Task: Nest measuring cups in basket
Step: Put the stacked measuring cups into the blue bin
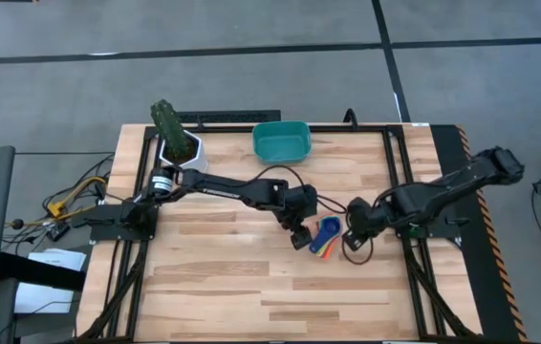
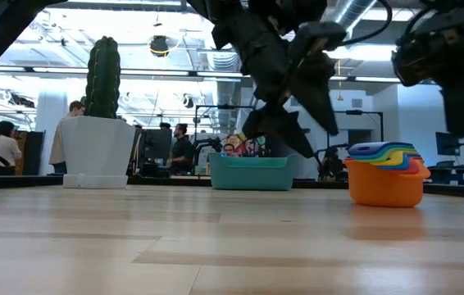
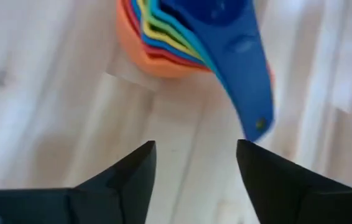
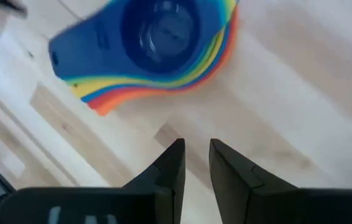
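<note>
The measuring cups (image 1: 326,237) stand nested in one stack on the table's middle, orange outermost and a blue cup (image 4: 157,37) on top, with their handles fanned out. In the low view the stack (image 2: 386,174) rests on its orange base. My left gripper (image 1: 301,237) hovers open just left of the stack; its fingers stand either side of bare wood below the blue handle's tip (image 3: 258,123). My right gripper (image 1: 355,229) hovers just right of the stack (image 4: 157,56), with only a narrow gap between its fingers. The teal basket (image 1: 282,140) sits at the far edge.
A white pot with a green cactus-like plant (image 1: 177,141) stands at the far left, beside the basket (image 2: 251,172). Black frame rails (image 1: 400,182) run along the table's sides. Bare wood lies toward the near edge (image 1: 270,296). People and desks show in the room behind.
</note>
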